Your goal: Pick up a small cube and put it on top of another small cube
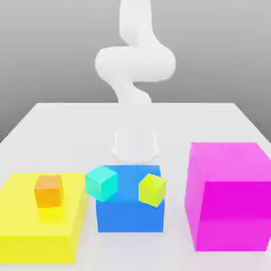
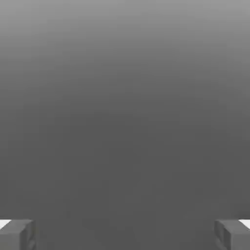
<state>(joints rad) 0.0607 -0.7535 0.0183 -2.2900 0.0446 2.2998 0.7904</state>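
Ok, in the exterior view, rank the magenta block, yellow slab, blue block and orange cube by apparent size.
1. magenta block
2. yellow slab, close to the magenta in spread but flatter
3. blue block
4. orange cube
All sit at similar nearness to the camera, so the order looks fair.

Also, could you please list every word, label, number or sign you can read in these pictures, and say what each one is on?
There is no readable text anywhere.
Orange cube: plain faces, no marking.
Cyan cube: plain.
Yellow-green cube: plain.
Yellow block, blue block and magenta block: plain colour, no labels.
White arm and the tool: no brand or number visible.
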